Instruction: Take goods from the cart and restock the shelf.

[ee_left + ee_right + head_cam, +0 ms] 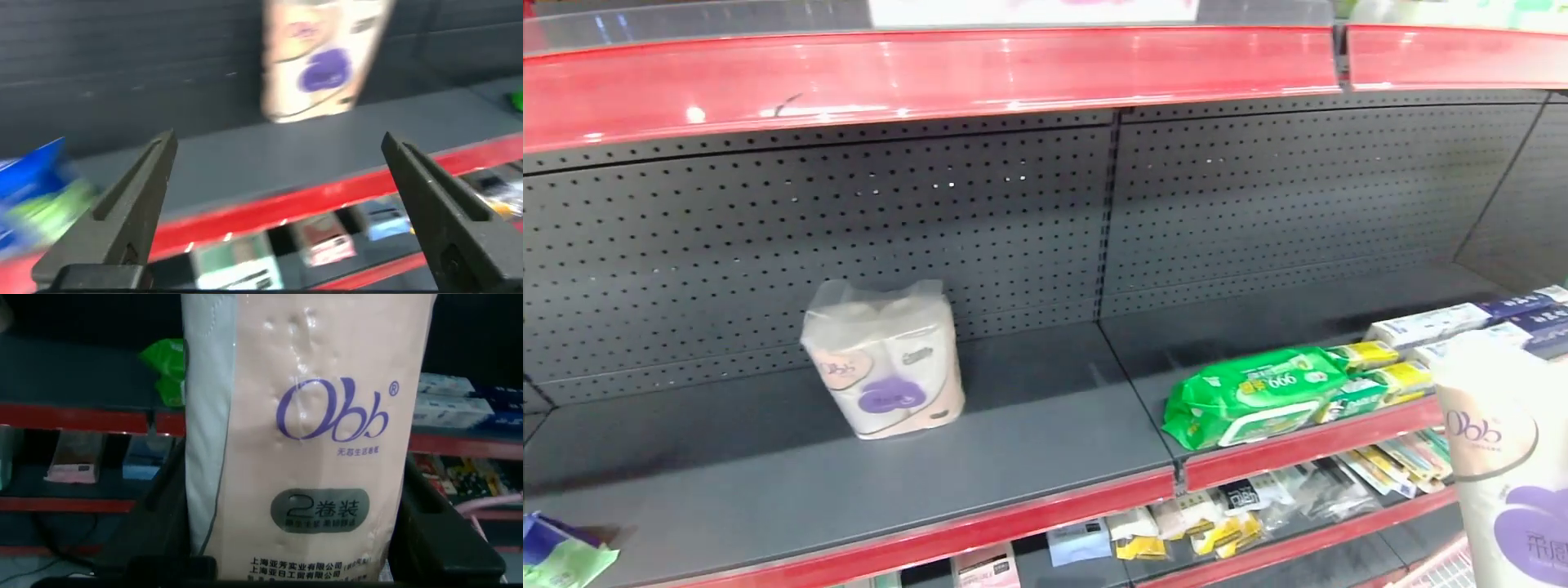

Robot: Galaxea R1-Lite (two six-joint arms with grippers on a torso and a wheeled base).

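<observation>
A pack of toilet rolls (886,359) in clear and beige wrap stands upright on the grey shelf board (768,482), left of its middle; the same pack (320,55) stands beyond my left gripper (278,159). That gripper is open with nothing between its fingers, in front of the shelf's red edge (327,196). A second beige pack (1507,457) is held up at the lower right, in front of the shelf. My right gripper (298,506) is shut on this pack (306,433), its dark fingers pressed on both sides.
A green wipes pack (1254,396) and several flat boxes (1462,322) lie on the right shelf section. A blue-green packet (560,555) lies at the board's left front corner. The lower shelf (1258,506) holds small packets. A red-fronted upper shelf (931,77) overhangs.
</observation>
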